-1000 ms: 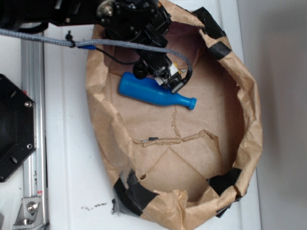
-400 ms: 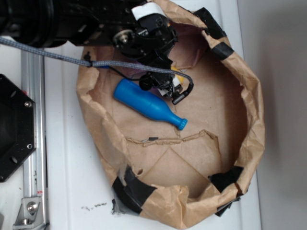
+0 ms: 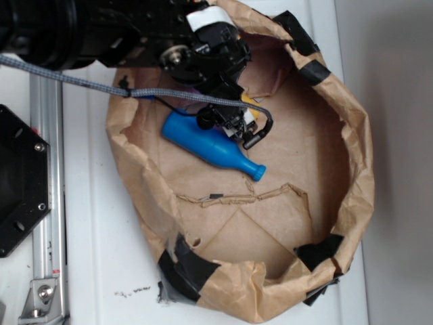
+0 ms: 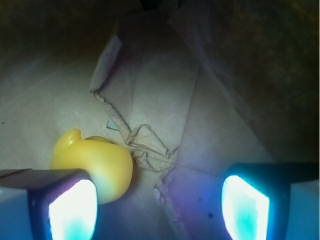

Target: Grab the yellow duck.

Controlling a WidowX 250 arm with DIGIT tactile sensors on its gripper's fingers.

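Where the white tabletop (image 3: 95, 223) shows around it, a wide crumpled brown paper bag (image 3: 352, 156) lies opened into a shallow basin, black tape patches (image 3: 189, 267) on its rim at roughly 1, 5 and 7 o'clock. The black robot arm (image 3: 101, 30) reaches in from 10 o'clock, a grey braided cable (image 3: 74, 78) draped across it. A blue plastic bottle (image 3: 206, 145) lies on its side on the bag floor, cap pointing toward 4 o'clock, base just beside the arm's wrist. The black gripper (image 3: 247, 125) hangs low over the bag floor just past the bottle, at about 11 o'clock of the basin.

Wrist view: gripper (image 4: 159, 200) jaws spread wide, nothing between them, two glowing pale pads (image 4: 72, 210) at the frame bottom. The small glossy yellow rubber duck (image 4: 95, 162) sits on creased paper at about 8 o'clock, rounded body, a small raised point on its upper left; beak not visible. It lies at the left pad, partly hidden behind it; contact unclear. In the exterior view only a yellow sliver shows beside the gripper.
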